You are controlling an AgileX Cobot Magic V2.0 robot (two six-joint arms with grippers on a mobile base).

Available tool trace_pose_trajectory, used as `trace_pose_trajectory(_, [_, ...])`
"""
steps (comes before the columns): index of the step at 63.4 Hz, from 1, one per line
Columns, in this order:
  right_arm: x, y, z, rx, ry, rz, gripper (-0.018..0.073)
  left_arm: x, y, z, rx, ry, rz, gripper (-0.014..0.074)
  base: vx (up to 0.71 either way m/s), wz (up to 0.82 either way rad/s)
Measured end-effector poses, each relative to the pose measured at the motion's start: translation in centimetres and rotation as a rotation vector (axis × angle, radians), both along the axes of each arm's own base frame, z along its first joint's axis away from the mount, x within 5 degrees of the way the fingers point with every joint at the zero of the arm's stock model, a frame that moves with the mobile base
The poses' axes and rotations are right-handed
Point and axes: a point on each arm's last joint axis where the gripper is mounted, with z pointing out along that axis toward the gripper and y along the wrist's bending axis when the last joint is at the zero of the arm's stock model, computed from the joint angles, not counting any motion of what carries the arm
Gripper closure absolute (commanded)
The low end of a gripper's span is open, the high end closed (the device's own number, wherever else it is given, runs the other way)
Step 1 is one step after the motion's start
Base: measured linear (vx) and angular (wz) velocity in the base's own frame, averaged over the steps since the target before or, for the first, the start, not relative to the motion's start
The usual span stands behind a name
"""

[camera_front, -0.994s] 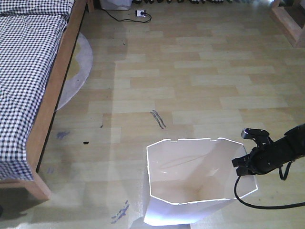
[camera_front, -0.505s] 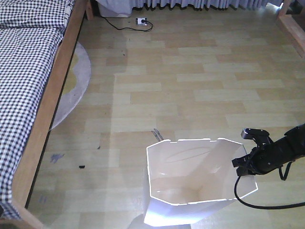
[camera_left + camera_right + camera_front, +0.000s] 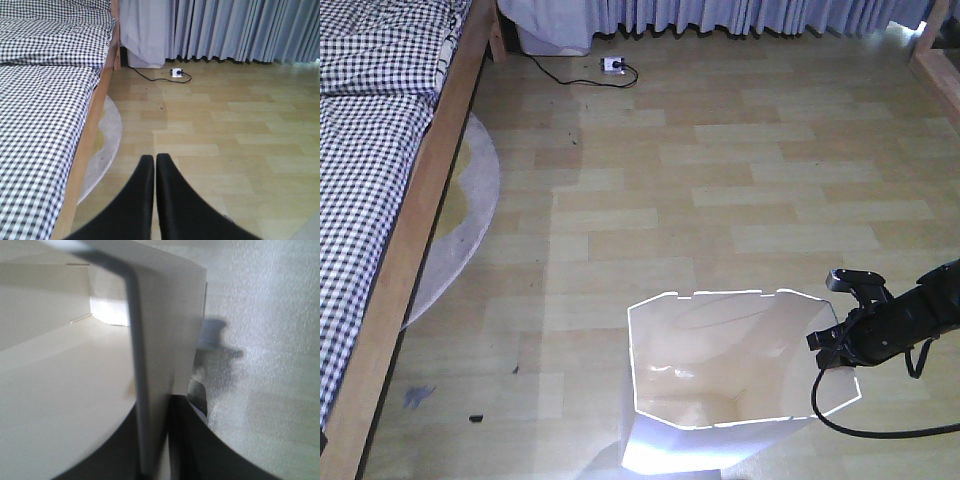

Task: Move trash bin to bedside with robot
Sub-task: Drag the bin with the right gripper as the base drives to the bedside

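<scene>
Trash bin (image 3: 720, 340): thin white angular plastic; right pincer (image 3: 832, 352) pinching rim; left pincer (image 3: 154, 160) closed

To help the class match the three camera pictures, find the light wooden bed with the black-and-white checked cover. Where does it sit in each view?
Front-facing view: the light wooden bed with the black-and-white checked cover runs down the left edge.
Left wrist view: it fills the left side.
Right wrist view: not in it; the white plastic trash bin fills the left part of the picture.
Shared landmark: the white power strip on the floor, also seen from the left wrist.
</scene>
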Motion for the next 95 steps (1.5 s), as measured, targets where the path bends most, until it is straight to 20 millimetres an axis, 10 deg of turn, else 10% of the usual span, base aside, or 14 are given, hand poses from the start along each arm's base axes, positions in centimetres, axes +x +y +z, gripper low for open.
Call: trace_pose_trajectory(95, [0.00, -0.01, 0.00, -0.001, 0.000, 0.000, 0.0561, 0.00, 0.00, 0.00, 0.000, 0.000, 0.000, 0.0603, 0.36, 0.02])
